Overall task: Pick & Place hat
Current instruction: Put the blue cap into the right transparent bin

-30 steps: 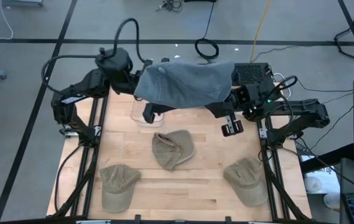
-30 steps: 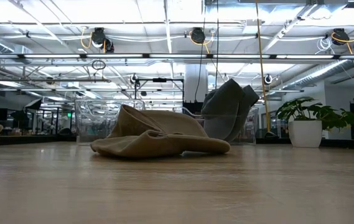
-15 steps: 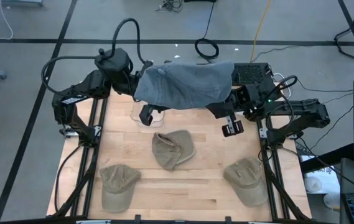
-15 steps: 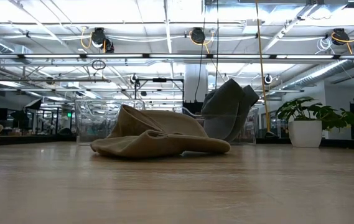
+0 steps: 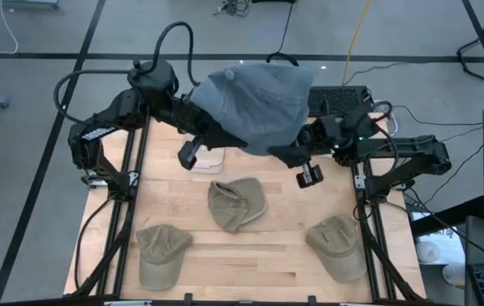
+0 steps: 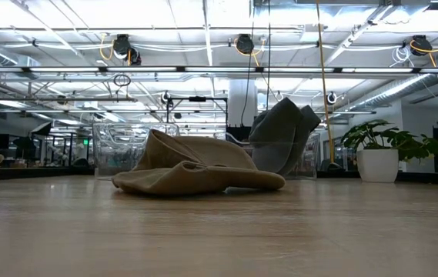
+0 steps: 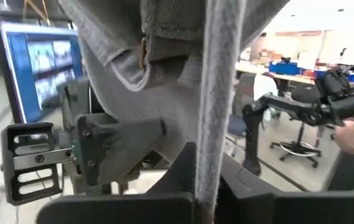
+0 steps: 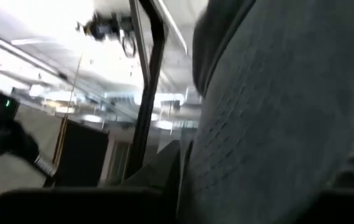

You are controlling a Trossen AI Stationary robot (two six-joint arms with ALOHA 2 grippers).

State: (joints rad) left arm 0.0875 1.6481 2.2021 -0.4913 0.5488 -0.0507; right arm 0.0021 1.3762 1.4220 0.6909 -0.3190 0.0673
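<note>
Grey hat (image 5: 254, 106) hangs pinched in left hand (image 5: 189, 155).

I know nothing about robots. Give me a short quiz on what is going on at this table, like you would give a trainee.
1. How many tan hats lie on the table?
2. True or false: the left tool is clamped shut on the grey hat.
3. Where is the grey hat? A) lying flat on the table; B) held up above the table's far side; C) on the floor.

Key: 1. Three. 2. True. 3. B.
</note>
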